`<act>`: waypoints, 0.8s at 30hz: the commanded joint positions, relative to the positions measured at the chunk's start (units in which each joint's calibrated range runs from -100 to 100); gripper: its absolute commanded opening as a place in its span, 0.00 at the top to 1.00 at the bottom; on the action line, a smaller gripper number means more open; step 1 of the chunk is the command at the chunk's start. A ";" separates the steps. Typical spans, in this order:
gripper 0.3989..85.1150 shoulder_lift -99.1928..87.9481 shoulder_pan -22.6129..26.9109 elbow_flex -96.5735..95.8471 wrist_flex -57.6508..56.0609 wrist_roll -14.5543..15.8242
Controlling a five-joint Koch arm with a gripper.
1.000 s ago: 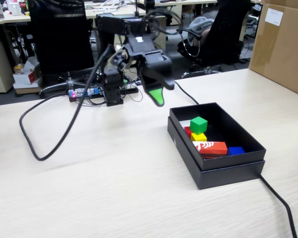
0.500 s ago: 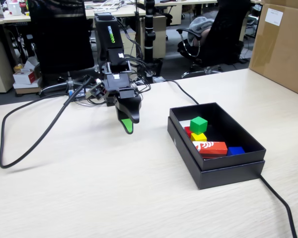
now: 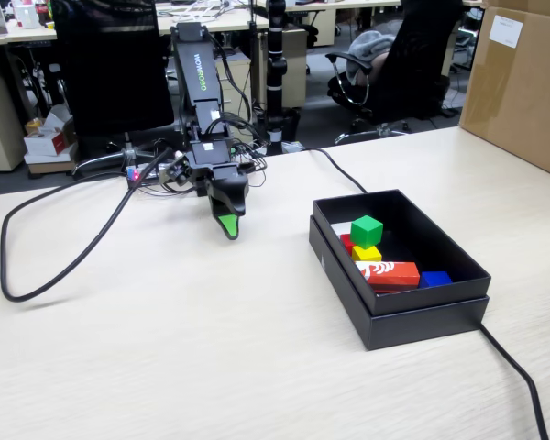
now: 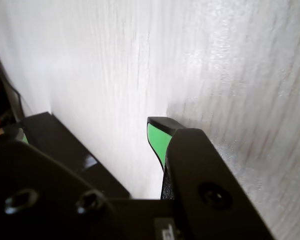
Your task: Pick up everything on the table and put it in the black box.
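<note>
Gripper [image 4: 157, 131] state first: from the wrist view only one green-faced jaw tip shows clearly, with a second dark jaw close against it near the centre of the frame, so the jaws look shut or nearly shut with nothing held; in the fixed view the tips overlap and I cannot confirm it there. The gripper [image 3: 227, 223] hangs tip-down just above the table [image 3: 165, 348], upper middle of the fixed view.

Going near to far in the fixed view: the black box [image 3: 422, 319] sits at the right centre, well apart from the gripper, lying to its right and nearer the camera. Its long axis runs from upper left to lower right. Inside, the green cube [image 3: 367, 230] rests on top of the yellow cube [image 3: 367, 253], with the red cube [image 3: 347, 242] just behind them, mostly covered. A long red-orange block [image 3: 388, 272] and a blue block [image 3: 434, 278] lie beside them.

No cube shows on the open tabletop, so the task looks finished. Hidden: the box's near inner floor and most of the red cube. A black cable [image 3: 73, 257] loops at left; a brown carton [image 3: 518, 82] stands upper right.
</note>
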 commanded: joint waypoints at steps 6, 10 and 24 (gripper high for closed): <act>0.42 -7.00 0.49 -5.11 6.74 0.73; 0.41 -9.53 0.54 -8.01 7.95 0.93; 0.42 -12.39 0.73 -14.90 10.37 1.71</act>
